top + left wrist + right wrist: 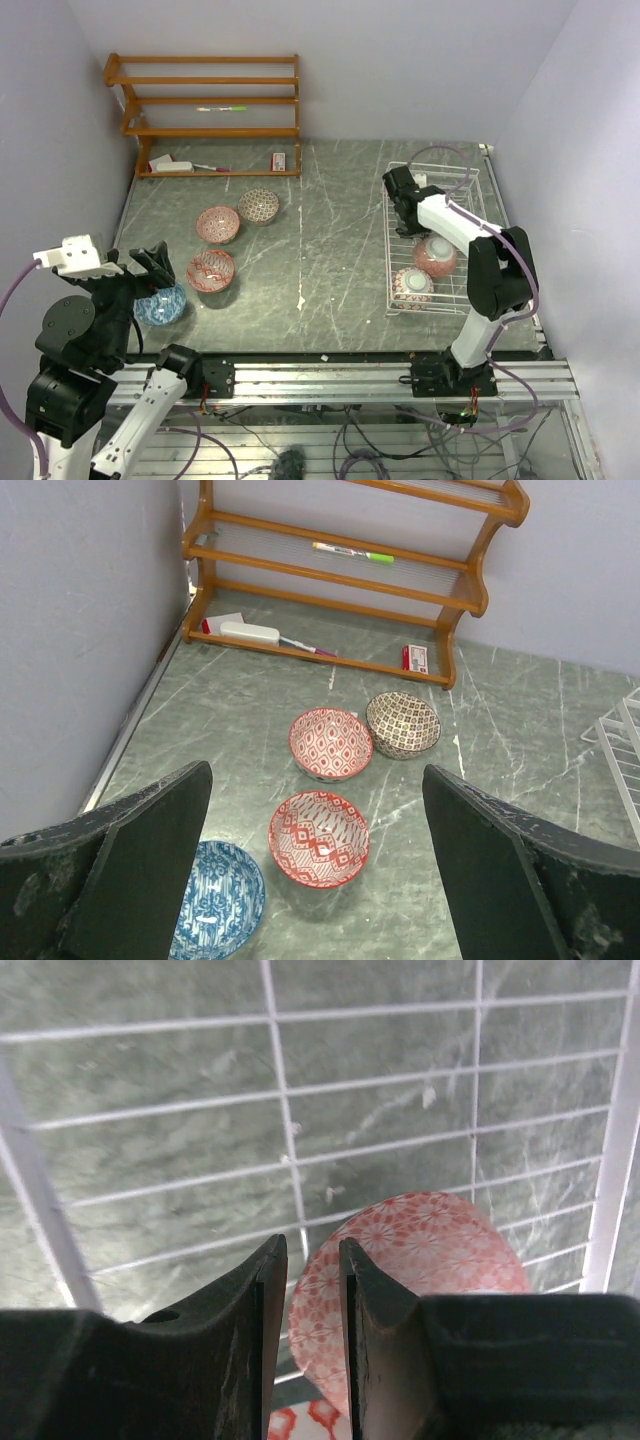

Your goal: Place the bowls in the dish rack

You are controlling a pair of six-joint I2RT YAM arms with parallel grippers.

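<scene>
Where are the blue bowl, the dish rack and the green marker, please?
blue bowl (215, 912): left wrist view, patterned inside.
dish rack (400, 268): top external view, wire floor near the left rim.
green marker (352, 551): left wrist view, middle of the barrel.

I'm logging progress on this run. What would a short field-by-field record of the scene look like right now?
bowls in dish rack: two, a pink bowl and a pale bowl, both upside down
dish rack: right side of table, far half unfilled
bowls on table: four, blue bowl, red bowl, pink-red bowl, brown bowl
left gripper: open, above the blue and red bowls, holding nothing
right gripper: nearly closed, empty, over the rack
wooden shelf: far left, not involved
</scene>
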